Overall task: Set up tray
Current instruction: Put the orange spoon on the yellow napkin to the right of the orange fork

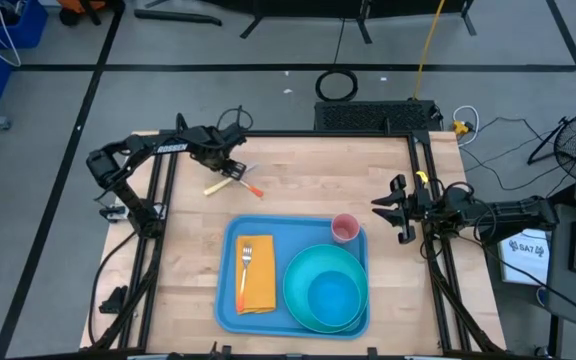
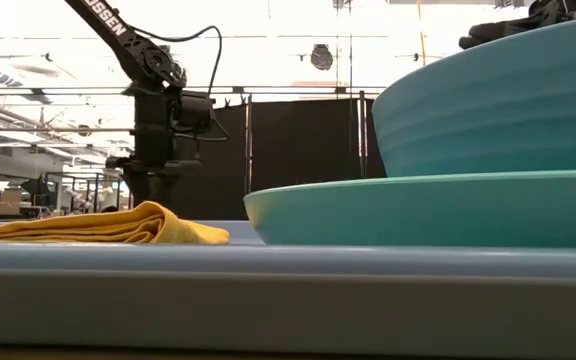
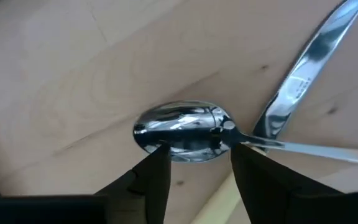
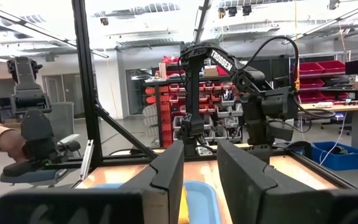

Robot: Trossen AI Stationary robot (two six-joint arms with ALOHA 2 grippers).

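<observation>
Over the far left part of the table, the left gripper (image 3: 194, 174) is hovering above a spoon (image 3: 182, 130) with its fingers part open, not yet clamping. A knife (image 3: 303, 81) is lying just beside it, so closing may be catching both, or skidding off the rounded metal. Nearer the front, the tray (image 1: 230, 300) is holding napkin (image 1: 258, 285), fork (image 1: 245, 262), plate (image 1: 293, 295), bowl (image 1: 330, 296) and cup (image 1: 345, 228). At the right edge, the right gripper (image 1: 393, 208) is waiting, jaws parted on nothing.
</observation>
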